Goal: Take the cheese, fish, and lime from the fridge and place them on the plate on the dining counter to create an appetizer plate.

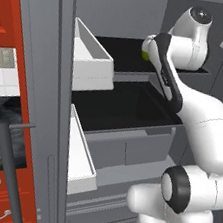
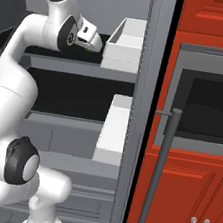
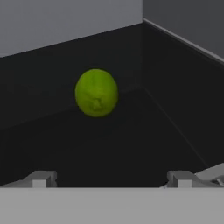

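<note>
jaws spread wide, empty | lime (image 3: 96, 92): round, yellow-green, on black fridge shelf (image 3: 131, 148)

Red panelled cabinets (image 2: 191, 166) are seen at 3 o'clock around a dark built-in oven (image 2: 209, 110); white tiling (image 1: 6, 70) at 9 o'clock.

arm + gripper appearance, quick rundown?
White glossy arm of rounded segments, with dark grey to black joint rings and a black band along the forearm. A round black cap tops the upper joint. The gripper has two small grey blocky fingertips. No cables visible.
</note>
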Available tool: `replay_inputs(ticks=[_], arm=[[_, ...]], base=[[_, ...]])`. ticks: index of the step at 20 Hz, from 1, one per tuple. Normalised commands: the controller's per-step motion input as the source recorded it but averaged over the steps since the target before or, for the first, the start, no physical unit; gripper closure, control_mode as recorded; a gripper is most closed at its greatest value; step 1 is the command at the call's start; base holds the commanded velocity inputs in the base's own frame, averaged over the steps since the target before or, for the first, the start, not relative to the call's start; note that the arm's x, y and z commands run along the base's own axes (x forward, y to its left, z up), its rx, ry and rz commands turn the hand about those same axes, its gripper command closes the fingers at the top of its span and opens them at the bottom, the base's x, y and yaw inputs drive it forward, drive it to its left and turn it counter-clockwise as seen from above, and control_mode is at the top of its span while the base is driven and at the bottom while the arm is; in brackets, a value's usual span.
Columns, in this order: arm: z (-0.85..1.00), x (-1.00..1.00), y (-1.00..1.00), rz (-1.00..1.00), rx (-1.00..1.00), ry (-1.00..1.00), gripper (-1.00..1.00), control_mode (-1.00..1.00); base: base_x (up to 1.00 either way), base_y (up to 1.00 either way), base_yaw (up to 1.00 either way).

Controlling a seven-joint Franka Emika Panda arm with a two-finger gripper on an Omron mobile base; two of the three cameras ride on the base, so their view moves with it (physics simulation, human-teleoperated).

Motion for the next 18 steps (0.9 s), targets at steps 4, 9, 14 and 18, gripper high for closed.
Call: replay_inputs(ticks=[4, 9, 14, 18], arm=[[-0.12, 0.65, 0.0, 0.0, 0.0, 0.0, -1.0, -1.0], [-0.06, 0.57, 0.0, 0.0, 0.0, 0.0, -1.0, -1.0], [-0.04, 0.48, 0.01, 0.0, 0.0, 0.0, -1.0, -1.0], [-0.06, 0.2, 0.1, 0.0, 0.0, 0.02, -1.0, -1.0]], base=[[0.0, 0.0, 0.0], [0.0, 0.0, 0.0], [0.0, 0.0, 0.0], [0.0, 0.0, 0.0]])
